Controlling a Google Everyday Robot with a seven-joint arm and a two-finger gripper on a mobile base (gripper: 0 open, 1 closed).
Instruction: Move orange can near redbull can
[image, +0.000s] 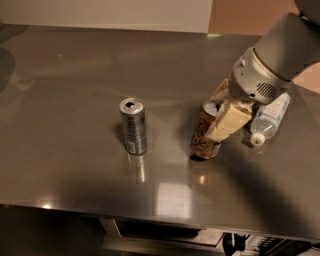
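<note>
The orange can (202, 140) is a brownish-orange can with dark script, tilted slightly on the steel table (75, 90), right of centre. My gripper (222, 112) is shut on the orange can, its cream fingers (227, 122) clasping the can's upper part from the right. The redbull can (133, 125) is a slim silver-grey can standing upright to the left of the orange can, about one can-height away.
A clear plastic bottle (270, 117) lies on its side to the right, behind my gripper and partly hidden by the arm (280, 55). The table's front edge (150, 212) runs along the bottom; a wall lies behind the far edge.
</note>
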